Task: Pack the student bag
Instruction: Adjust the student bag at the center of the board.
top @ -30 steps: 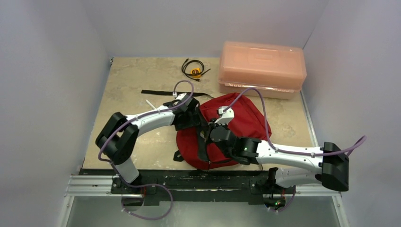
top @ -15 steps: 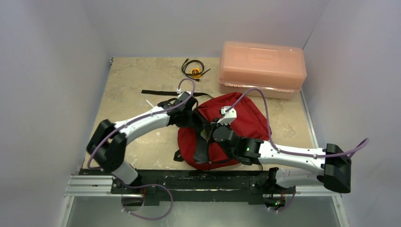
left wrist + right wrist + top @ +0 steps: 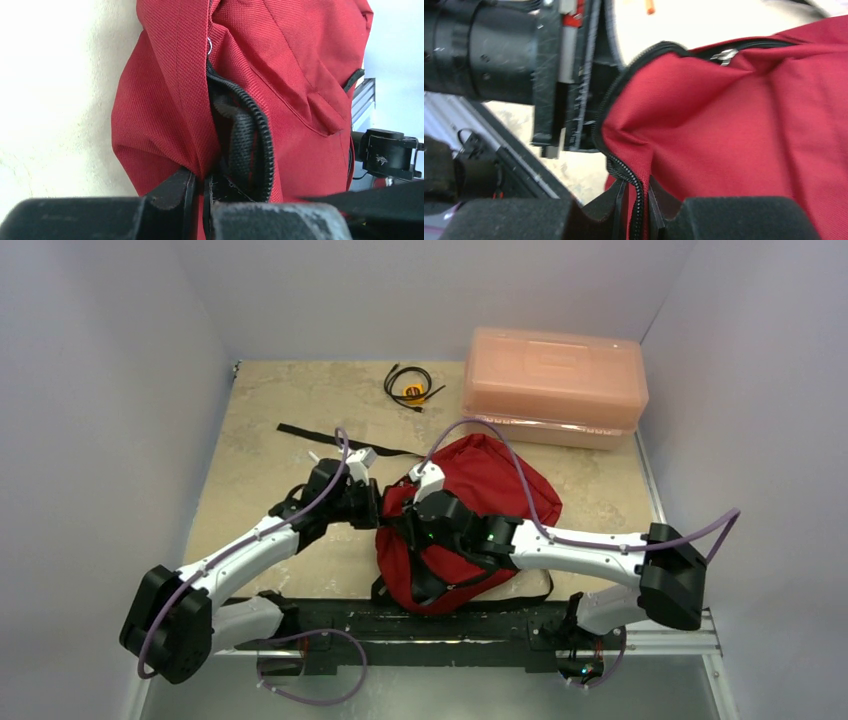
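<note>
Tightly, the left jaws pinch the student bag (image 3: 160, 115).

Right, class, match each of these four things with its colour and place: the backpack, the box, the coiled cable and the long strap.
Things:
1. backpack
2. box
3. coiled cable
4. long strap

Descriptions:
A. black, rolled up near the far edge
B. pink, in the far right corner
C. dark red, in the middle between the two arms
D. black, stretched out flat on the table

Pairs: 1-C, 2-B, 3-A, 4-D
</note>
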`<state>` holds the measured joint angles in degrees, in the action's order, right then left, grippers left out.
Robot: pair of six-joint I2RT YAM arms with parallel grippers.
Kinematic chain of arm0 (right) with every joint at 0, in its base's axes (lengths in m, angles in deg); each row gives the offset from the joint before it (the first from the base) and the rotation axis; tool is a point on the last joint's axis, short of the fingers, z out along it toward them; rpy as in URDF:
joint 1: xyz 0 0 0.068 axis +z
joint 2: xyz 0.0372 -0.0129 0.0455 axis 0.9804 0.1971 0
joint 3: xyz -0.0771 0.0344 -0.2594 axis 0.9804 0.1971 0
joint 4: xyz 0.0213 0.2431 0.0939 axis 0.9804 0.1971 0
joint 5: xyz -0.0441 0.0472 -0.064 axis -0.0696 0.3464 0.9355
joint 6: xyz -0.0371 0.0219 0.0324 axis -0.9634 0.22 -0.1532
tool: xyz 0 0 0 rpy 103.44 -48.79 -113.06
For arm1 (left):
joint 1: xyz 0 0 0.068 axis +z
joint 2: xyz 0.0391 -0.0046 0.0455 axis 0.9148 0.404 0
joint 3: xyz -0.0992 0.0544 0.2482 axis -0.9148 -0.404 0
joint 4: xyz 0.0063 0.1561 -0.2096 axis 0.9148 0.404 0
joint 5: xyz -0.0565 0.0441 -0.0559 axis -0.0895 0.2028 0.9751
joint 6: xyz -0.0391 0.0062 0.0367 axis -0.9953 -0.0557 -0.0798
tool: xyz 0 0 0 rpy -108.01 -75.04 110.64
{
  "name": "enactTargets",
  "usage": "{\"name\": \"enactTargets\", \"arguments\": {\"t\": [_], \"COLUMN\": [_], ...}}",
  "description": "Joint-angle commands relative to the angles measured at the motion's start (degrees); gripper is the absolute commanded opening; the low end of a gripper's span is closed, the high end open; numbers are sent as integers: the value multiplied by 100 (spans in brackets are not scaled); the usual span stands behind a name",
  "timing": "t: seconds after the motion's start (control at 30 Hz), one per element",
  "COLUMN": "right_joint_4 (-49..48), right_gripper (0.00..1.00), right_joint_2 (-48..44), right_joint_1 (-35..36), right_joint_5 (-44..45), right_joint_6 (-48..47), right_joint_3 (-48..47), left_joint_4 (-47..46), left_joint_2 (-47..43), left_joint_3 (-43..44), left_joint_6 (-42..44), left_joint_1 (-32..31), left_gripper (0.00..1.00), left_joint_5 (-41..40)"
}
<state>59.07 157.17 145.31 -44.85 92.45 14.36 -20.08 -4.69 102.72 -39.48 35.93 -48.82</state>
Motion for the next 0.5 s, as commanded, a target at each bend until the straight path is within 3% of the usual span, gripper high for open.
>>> {"name": "enactTargets", "arguments": {"t": [0.0,0.2,0.3,0.33,0.37,0.47], "right_joint_4": [355,433,708,825,935,969], "right_gripper": [23,23,23,33,33,24], "right_joint_2": [470,244,164,154,152,-2], "right_joint_1": [-41,-51,-62,-67,-67,-67], "right_joint_5": [-1530,-1905,-1211,-915,-707,-372], "right_joint_6": [-164,-164,-164,320,466,519], "right_joint_3": [-740,-468,-368,-355,-365,-279], "left_joint_4": [-1178,-611,-378,-347,-245,236], "left_joint_2": [-143,-581,-741,-799,-867,-1034], "left_joint_3": [-192,-401,-442,-464,-463,-345], "left_joint_6": [139,56,-106,-147,-170,-18], "left_joint_1": [245,466,466,466,466,466], "left_gripper": [0,0,0,0,0,0], "left_joint_5": [662,522,563,601,603,514]}}
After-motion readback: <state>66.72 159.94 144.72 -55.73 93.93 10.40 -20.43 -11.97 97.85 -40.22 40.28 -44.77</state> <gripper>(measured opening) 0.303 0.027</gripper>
